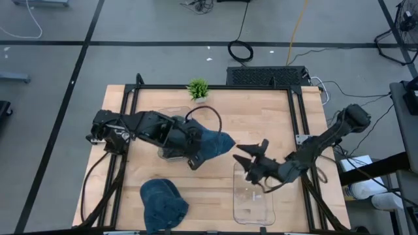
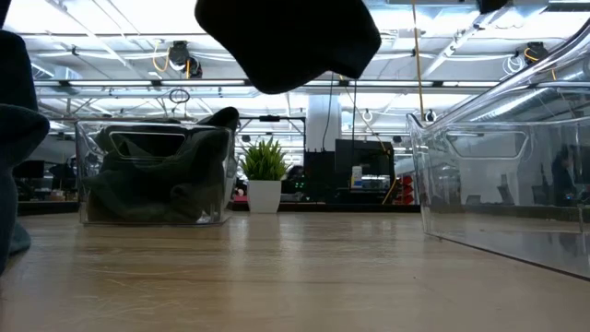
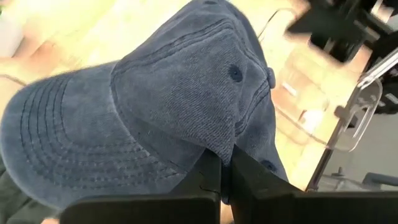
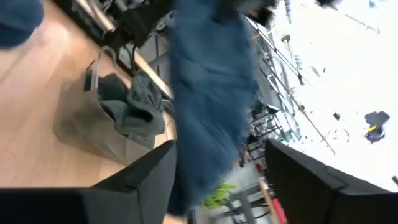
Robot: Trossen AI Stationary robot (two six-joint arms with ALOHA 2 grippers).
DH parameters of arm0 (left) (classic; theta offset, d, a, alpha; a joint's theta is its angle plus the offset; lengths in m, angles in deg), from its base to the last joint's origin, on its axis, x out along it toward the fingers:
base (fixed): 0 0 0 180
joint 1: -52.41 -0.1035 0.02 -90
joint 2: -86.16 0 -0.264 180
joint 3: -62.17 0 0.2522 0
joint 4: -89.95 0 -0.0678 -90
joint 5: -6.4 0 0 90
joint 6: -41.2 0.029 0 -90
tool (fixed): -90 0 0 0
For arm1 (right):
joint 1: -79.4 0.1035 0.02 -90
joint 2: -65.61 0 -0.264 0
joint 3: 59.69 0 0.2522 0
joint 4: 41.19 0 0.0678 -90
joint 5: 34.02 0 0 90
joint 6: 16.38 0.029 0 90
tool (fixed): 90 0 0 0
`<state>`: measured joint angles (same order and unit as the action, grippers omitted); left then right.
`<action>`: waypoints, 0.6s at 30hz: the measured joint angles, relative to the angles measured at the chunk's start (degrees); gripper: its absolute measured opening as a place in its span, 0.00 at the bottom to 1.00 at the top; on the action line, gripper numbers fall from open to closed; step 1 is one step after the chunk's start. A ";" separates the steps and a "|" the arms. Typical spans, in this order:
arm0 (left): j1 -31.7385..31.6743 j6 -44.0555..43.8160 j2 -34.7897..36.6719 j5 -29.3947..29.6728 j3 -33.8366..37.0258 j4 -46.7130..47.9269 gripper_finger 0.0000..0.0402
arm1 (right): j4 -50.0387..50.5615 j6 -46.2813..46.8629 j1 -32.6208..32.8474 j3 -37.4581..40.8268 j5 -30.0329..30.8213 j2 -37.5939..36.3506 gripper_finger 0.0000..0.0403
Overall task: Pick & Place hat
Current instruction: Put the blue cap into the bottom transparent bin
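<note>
A wooden table (image 1: 215,124) framed by black rails is seen on a grey floor, with two clear bins (image 1: 253,196) and a small potted plant (image 1: 197,88) at its top edge. The left gripper (image 1: 194,156), reaching rightward at centre frame, is clamped tight on a blue hat (image 1: 212,142) lifted over the table's middle, its brim (image 3: 56,149) pointing lower left in the left wrist view. The right gripper (image 1: 251,156), angled toward upper left just right of the hat, is seen with fingers spread and nothing between them; a second hat (image 1: 163,202) lies at lower left.

A blue washed-denim baseball cap (image 1: 210,142) hangs in the air above the middle of the wooden table, its crown pinched and its stitched brim spread out. A second, matching blue denim cap (image 1: 162,202) lies flat near the table's front edge.
</note>
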<state>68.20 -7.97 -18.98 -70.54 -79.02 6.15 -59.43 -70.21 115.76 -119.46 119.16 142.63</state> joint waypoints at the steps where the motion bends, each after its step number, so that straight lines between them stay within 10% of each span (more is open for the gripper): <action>1: -0.43 0.50 0.01 -0.02 0.00 -0.69 0.01 | -0.09 -1.13 -0.26 -0.81 -0.22 1.61 0.61; 18: -2.11 5.98 0.01 -1.22 0.00 -6.98 0.01 | -35.29 -33.30 -7.15 -3.12 -4.74 16.35 0.60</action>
<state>66.09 -1.98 -18.98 -71.76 -79.02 -0.83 -94.73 -103.51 108.61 -122.58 114.42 158.98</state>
